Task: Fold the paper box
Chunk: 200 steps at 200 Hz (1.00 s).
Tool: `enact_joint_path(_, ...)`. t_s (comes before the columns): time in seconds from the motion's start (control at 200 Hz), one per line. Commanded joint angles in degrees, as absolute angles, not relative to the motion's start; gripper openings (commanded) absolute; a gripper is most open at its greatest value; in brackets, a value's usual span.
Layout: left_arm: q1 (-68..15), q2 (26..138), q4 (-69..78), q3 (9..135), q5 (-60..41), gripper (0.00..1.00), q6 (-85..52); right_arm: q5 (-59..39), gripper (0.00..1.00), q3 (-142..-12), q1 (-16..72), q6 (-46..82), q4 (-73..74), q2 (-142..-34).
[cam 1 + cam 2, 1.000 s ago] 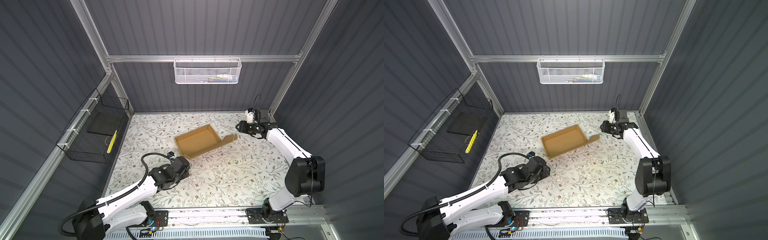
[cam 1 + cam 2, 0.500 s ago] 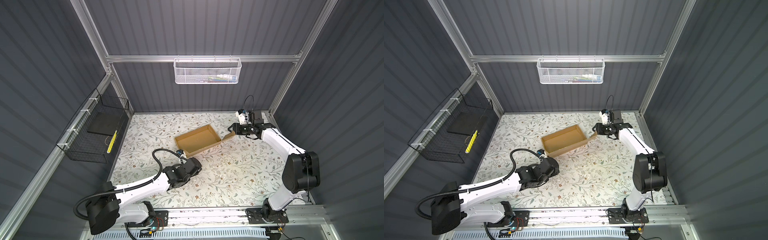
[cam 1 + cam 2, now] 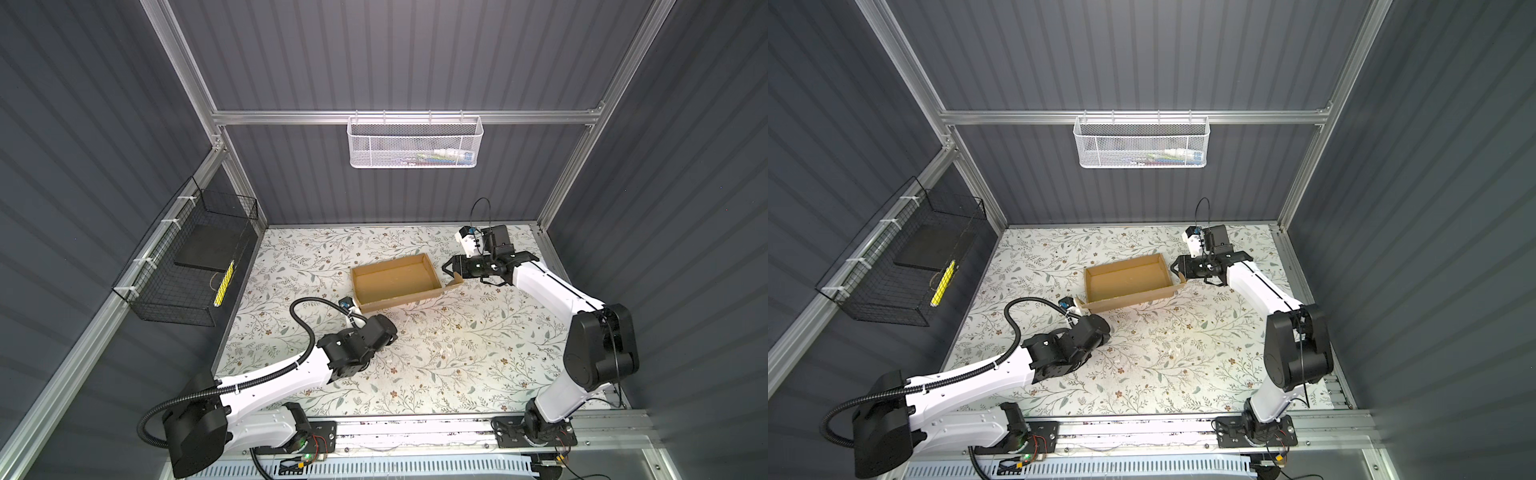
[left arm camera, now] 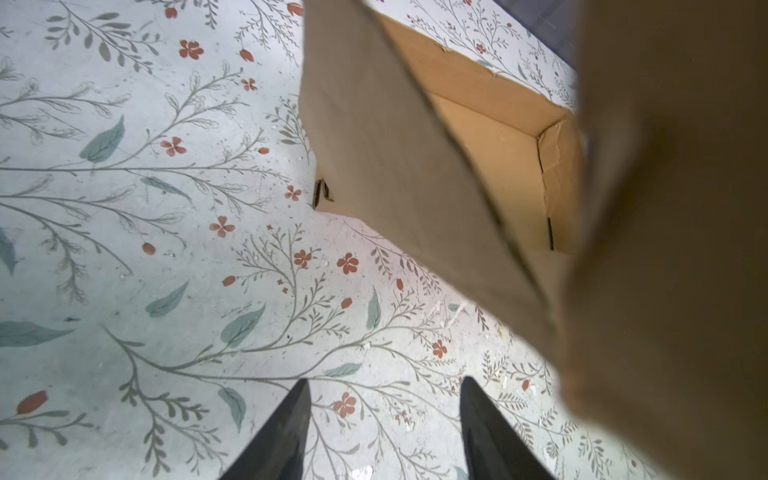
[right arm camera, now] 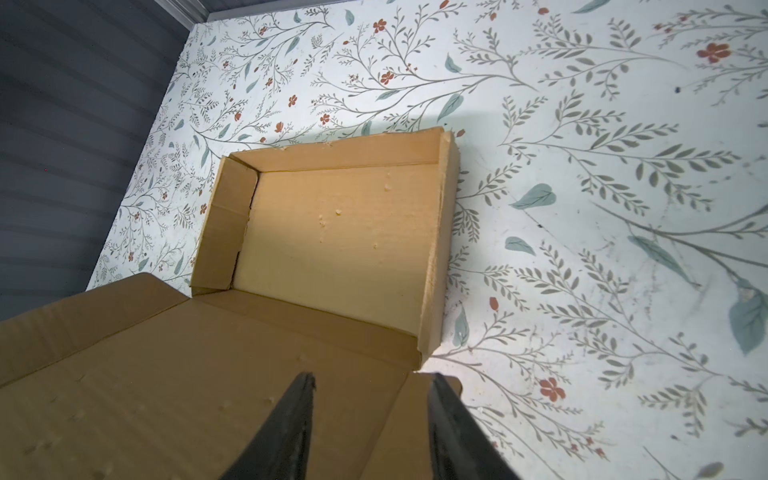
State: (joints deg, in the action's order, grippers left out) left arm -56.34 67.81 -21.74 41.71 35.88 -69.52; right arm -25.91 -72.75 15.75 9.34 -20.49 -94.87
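The paper box (image 3: 395, 282) sits open-topped on the flowered counter (image 3: 457, 353), toward the back and between the two arms, with its walls standing. The left jaws are hidden in both top views — the black wrist of the left arm (image 3: 361, 336) covers them. Only the left wrist view shows their two dark fingers (image 4: 282, 432), standing well apart over bare counter with nothing between them, near the box's outer wall. A blurred brown mass, cardboard too close to the lens to read, fills one side of that view, so only one inside corner of the box shows. The right jaws, at the end of the right arm (image 3: 548, 286), stand part-open at the box's right end, where a large flap tilts up toward them. In the right wrist view one jaw lies over that flap and the other over a small side tab (image 5: 399, 415). Nothing is pinched between them, and I cannot tell whether either tip touches the cardboard. In both top views the gripper body covers most of the flap — only a small brown corner pokes out. On the back rail hangs a white mesh basket (image 3: 415, 143) whose contents are too small to make out. A black wire basket (image 3: 166, 299) on the left wall holds a black slab (image 3: 208, 249) and a thin yellow thing (image 3: 224, 282). The left arm's ribbed cable (image 3: 301, 316) loops up near the box's front-left corner.
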Motion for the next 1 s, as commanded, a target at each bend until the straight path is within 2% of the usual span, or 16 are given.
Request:
enact_joint_path(0.0,-54.4,66.7,-21.9,41.0,38.4,0.58,-68.9,-26.2,0.47,-72.4,17.5,8.6,-21.9,-92.4)
enact_joint_path(0.49,-46.3,67.6,-18.3,44.0,35.9,0.59,-61.5,-25.4,0.47,-69.0,21.8,6.7,-29.0,-87.0)
enact_joint_path(0.996,-37.4,75.1,-12.9,49.4,28.8,0.6,-53.7,-26.2,0.47,-70.0,22.0,5.6,-31.3,-89.1)
